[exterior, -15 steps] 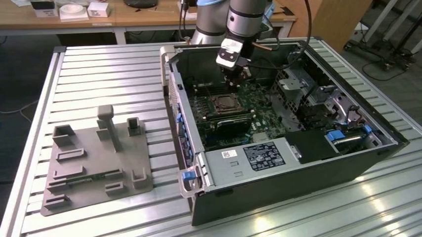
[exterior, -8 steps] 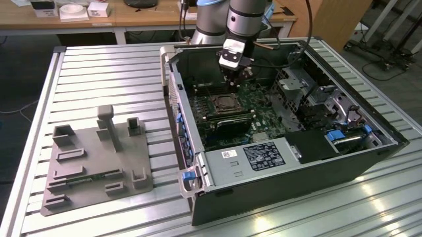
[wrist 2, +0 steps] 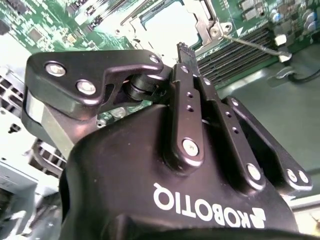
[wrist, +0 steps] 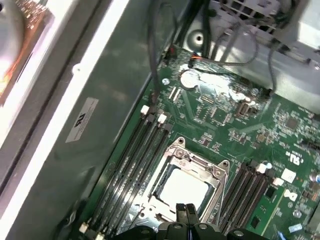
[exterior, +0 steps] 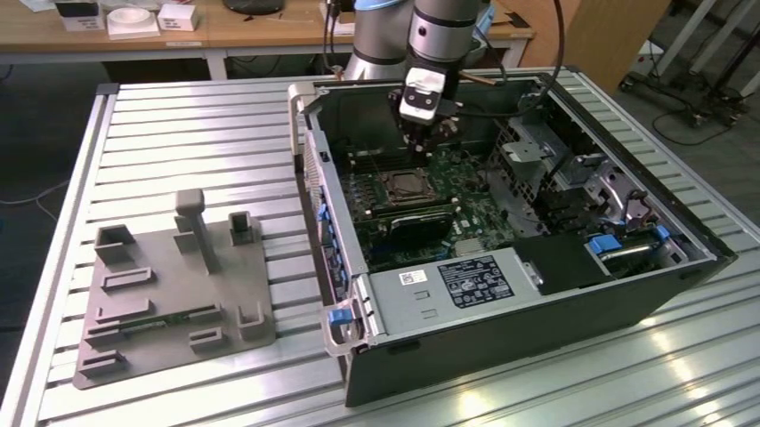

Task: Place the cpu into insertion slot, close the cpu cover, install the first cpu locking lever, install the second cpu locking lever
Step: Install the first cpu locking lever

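While set on the slatted counter point(exterior: 178, 116): open computer case point(exterior: 499, 347), green motherboard point(wrist: 280, 130) exposed. Low over insertion slot point(exterior: 404, 189), gripper point(wrist: 185, 209), jaws pressed together, nothing held. Seemingly down, cpu cover point(wrist: 200, 167) framing cpu point(wrist: 182, 190) seated in slot. Thin locking lever point(wrist 2: 250, 45) apparently free beside socket. Lever step judged in hand; calls for fine, steady push on wire.

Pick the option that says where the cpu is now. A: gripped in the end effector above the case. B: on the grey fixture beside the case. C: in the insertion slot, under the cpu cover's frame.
C: in the first wrist view the cpu's pale top shows through the window of the cpu cover on the green motherboard.
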Controlling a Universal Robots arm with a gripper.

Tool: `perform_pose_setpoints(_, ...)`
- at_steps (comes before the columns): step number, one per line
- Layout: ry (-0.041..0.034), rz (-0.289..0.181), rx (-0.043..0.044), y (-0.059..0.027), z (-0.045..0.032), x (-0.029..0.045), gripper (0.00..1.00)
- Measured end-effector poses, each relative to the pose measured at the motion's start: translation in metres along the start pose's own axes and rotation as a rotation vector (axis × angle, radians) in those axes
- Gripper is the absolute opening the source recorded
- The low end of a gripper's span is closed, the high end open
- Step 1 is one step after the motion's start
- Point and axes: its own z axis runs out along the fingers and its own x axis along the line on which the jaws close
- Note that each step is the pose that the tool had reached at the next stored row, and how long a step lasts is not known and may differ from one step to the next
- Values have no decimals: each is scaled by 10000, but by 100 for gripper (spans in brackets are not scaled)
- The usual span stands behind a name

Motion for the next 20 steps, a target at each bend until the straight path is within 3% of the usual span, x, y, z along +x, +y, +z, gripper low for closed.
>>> perform_pose_setpoints(12,25,-2178,-16,0,1,0,10)
perform_pose_setpoints(20,39,-3365,-24,0,1,0,10)
